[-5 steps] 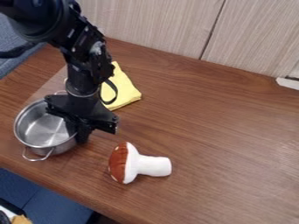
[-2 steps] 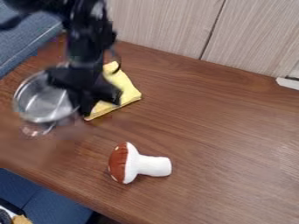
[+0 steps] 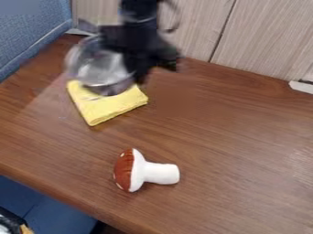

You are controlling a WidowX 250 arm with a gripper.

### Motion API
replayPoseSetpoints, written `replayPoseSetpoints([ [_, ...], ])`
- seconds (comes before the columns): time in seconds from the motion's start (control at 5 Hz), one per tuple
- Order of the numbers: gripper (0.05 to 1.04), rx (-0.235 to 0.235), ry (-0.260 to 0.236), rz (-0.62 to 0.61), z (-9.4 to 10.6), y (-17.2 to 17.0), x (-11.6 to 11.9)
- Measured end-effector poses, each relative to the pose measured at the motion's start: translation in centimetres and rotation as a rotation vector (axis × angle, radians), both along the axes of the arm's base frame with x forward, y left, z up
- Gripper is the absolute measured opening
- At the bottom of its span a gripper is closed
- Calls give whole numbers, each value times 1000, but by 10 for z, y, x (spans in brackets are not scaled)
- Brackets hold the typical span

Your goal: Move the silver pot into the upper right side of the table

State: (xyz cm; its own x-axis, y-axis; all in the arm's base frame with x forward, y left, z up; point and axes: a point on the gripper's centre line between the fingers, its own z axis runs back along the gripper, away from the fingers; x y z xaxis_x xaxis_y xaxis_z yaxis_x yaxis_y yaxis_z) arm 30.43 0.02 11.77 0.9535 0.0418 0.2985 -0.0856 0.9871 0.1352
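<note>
Because the lift is well under way, your end effector (image 3: 139,77), just short of twelve o'clock in the camera view, is closed on the silver pot (image 3: 103,68), gripping it by its three o'clock side. The pot is in the air between ten and eleven o'clock, overlapping the far part of the yellow cloth (image 3: 107,109). A second ago it sat on the counter (image 3: 238,137) towards eight o'clock; since then it has risen and swung up and to the right, while the cloth and the mushroom toy (image 3: 153,173), near six o'clock, have not shifted.

For you, that means the grasp and lift look done, and the carry is the step in hand. The goal probably lies between one and two o'clock, so you need more travel rightward, then a gentle lowering. With a one-sided hold, the pot could swivel or tip if you hurry.
</note>
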Motion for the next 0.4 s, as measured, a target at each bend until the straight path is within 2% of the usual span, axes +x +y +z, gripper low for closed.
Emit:
replayPoseSetpoints([
  [0.2, 73, -9, 23, -117, -11, -47, 29],
  [0.4, 73, -9, 38, -223, -25, -88, 47],
])
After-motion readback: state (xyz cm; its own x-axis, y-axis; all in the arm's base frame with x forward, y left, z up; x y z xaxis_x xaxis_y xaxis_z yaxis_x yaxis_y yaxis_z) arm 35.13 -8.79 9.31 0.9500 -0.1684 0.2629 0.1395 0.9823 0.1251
